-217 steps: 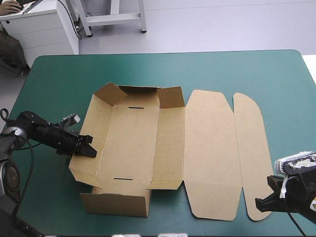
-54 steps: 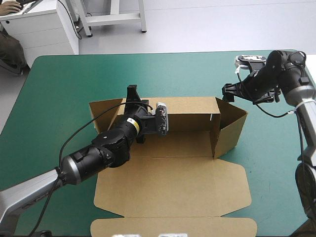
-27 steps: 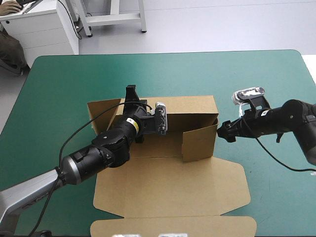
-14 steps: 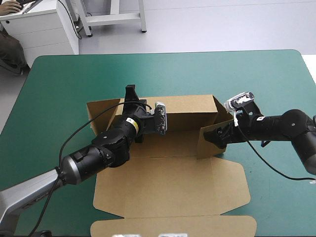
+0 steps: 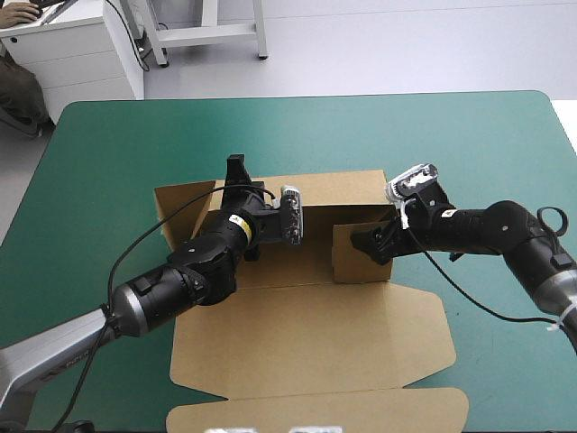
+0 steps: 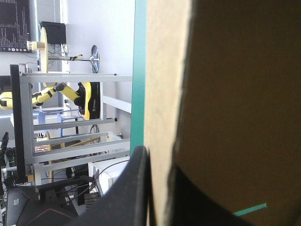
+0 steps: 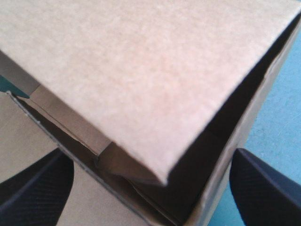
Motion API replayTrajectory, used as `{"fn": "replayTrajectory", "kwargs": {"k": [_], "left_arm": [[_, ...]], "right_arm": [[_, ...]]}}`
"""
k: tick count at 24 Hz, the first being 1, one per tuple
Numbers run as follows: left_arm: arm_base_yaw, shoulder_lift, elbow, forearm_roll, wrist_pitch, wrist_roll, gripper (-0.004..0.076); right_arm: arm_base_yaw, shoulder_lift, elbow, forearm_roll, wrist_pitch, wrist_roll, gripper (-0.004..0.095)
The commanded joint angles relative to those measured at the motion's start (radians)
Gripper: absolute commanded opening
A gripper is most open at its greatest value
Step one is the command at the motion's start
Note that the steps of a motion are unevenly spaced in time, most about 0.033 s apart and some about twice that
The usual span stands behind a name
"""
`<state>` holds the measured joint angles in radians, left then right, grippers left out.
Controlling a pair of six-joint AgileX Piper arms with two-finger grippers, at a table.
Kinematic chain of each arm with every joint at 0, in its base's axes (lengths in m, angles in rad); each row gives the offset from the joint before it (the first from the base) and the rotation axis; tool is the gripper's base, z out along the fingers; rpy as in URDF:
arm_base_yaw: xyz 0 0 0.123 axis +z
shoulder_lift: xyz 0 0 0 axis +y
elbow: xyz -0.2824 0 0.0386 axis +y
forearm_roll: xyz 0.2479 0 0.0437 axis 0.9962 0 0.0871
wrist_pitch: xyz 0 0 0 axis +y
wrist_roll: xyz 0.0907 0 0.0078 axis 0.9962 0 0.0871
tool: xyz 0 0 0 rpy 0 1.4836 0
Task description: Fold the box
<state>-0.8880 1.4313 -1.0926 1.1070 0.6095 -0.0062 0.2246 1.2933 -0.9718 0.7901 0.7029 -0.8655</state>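
**Right flap going in: anchor the wall, push low**

Box (image 5: pixel 306 334) sits mid-table (image 5: pixel 108 135). Its far wall (image 5: pixel 347 188) is up and the lid (image 5: pixel 311 361) lies flat toward the near edge.

Left gripper (image 5: pixel 237 173) is pinched onto the top edge of the far wall. The wrist view backs this up, with the gripper (image 6: pixel 157 160) all but closed and the board (image 6: pixel 235 94) sandwiched between the fingers.

Right gripper (image 5: pixel 368 244) is spread wide and holding nothing. It sits against the outer face of the right flap (image 5: pixel 356 257), which is swung in across the tray, roughly parallel to the far wall. In its own wrist view the flap (image 7: pixel 141 70) fills the space ahead of the parted gripper (image 7: pixel 149 155).

My read is that the step in hand is seating that right flap. To do it cleanly:
- Use the left gripper as the anchor. If it lets go, the wall probably leans and the box skates on the cover.
- Push near the flap's crease, not its free edge, or the board will likely bow instead of hinging.
- Stop at square. Going past that would likely load the corner fold.
- Check the corner under the flap (image 7: pixel 117 162). Some inner fold shows there, but I can't tell whether it's seated.

Left flap (image 5: pixel 185 203) is splayed outward and not yet dealt with.
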Motion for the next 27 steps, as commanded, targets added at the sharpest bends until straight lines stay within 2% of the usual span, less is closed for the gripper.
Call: {"fn": "replayTrajectory", "kwargs": {"k": [1,5,11,12,14,15,16,20,22,24,27], "left_arm": [[-0.002,-0.031,-0.019,-0.015,0.008,-0.023,0.0003],[-0.002,-0.031,-0.019,-0.036,0.008,-0.023,0.0004],[-0.004,-0.031,-0.019,-0.112,-0.055,-0.012,0.0015],[-0.004,-0.031,-0.019,-0.110,-0.055,0.000,0.0015],[-0.004,-0.031,-0.019,-0.110,-0.046,0.006,0.0015],[-0.004,-0.031,-0.019,-0.110,-0.044,0.006,0.0015],[-0.004,-0.031,-0.019,-0.110,-0.046,0.006,0.0015],[-0.004,-0.031,-0.022,-0.112,-0.082,0.006,0.0020],[-0.004,-0.031,-0.034,-0.116,-0.097,0.006,0.0047],[-0.004,-0.031,-0.054,-0.121,-0.117,0.006,0.0134],[-0.025,-0.031,-0.093,-0.142,-0.117,0.006,0.0341]], "right_arm": [[0.030,-0.022,-0.026,-0.008,-0.124,0.051,0.0728],[0.033,-0.022,-0.026,-0.011,-0.204,0.086,0.0651],[0.049,-0.022,-0.026,0.024,-0.221,0.075,0.0403],[0.061,-0.022,-0.026,0.023,-0.225,0.060,0.0347],[0.074,-0.022,-0.026,0.023,-0.225,0.057,0.0165],[0.076,-0.022,-0.026,0.004,-0.221,0.057,0.0042],[0.076,-0.022,-0.026,-0.006,-0.216,0.057,-0.0016],[0.076,-0.022,-0.028,-0.001,-0.166,0.028,-0.0020],[0.076,-0.022,-0.028,-0.008,-0.147,0.008,-0.0017],[0.076,-0.022,-0.028,-0.033,-0.177,0.047,-0.0009],[0.076,-0.022,-0.028,-0.138,-0.274,0.221,-0.0008]]}}
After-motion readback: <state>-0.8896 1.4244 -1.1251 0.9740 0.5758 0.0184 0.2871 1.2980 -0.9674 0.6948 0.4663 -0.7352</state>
